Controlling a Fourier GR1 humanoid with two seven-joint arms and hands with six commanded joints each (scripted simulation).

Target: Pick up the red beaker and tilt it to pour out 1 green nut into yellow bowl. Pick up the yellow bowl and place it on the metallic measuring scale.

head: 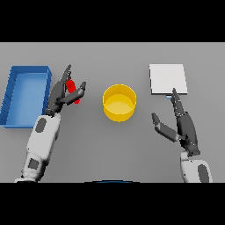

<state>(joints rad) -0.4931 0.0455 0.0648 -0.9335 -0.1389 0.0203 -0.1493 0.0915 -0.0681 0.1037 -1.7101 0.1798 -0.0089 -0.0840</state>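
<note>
red beaker (73, 90) between left robot hand (61, 93) fingers and thumb

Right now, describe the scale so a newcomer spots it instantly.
On the grey table, look at the far right side, right of the round yellow bowl. The flat, pale metallic square measuring scale lies there, just beyond the right hand; it alone is flat and square.

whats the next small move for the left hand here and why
Probably close the left hand round the red beaker before any lift. The beaker sits between its thumb and fingers, which look straight and not yet wrapped. The yellow bowl stands to the beaker's right and appears empty, so pouring hasn't happened. The right hand hangs open below the metallic scale.
</note>
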